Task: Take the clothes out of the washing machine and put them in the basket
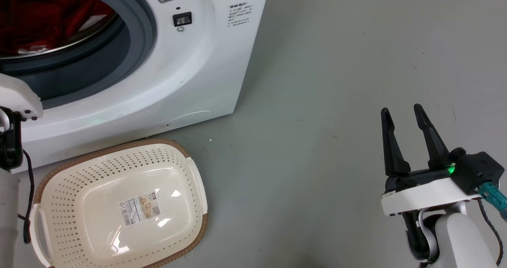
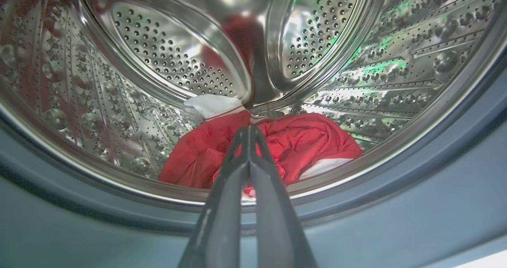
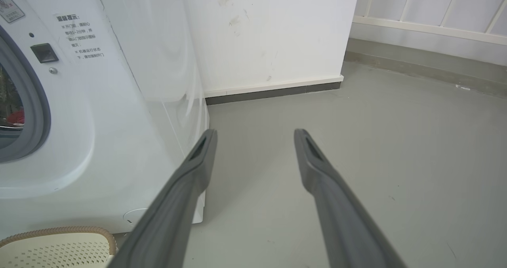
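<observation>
Here, the washing machine (image 1: pixel 198 62) stands on a grey floor (image 1: pixel 336 82) with a white wall (image 3: pixel 269 34) and dark skirting (image 3: pixel 273 92) behind its side. The basket (image 1: pixel 119 147) sits on the floor just before the machine's base, below the porthole. In the left wrist view, the grey rubber seal (image 2: pixel 435 189) and the steel lip of the drum (image 2: pixel 396 62) cross beneath the fingers.

The clothes (image 2: pixel 305 141) lie heaped at the bottom of the drum, red with white patches and thin white stripes. The left gripper (image 2: pixel 249 130) points into the drum with its 2 fingers pressed together, tips over the heap; whether they touch or pinch any fabric cannot be told. The right gripper (image 1: pixel 401 110) hangs over bare floor well apart from machine and basket, its 2 fingers spread wide and holding nothing.

A paper label (image 1: pixel 140 208) with a barcode lies on the basket's bottom, print too small to read. A sticker (image 3: pixel 81 36) on the machine's front carries Chinese text beside a small dark latch slot (image 1: pixel 182 19).
</observation>
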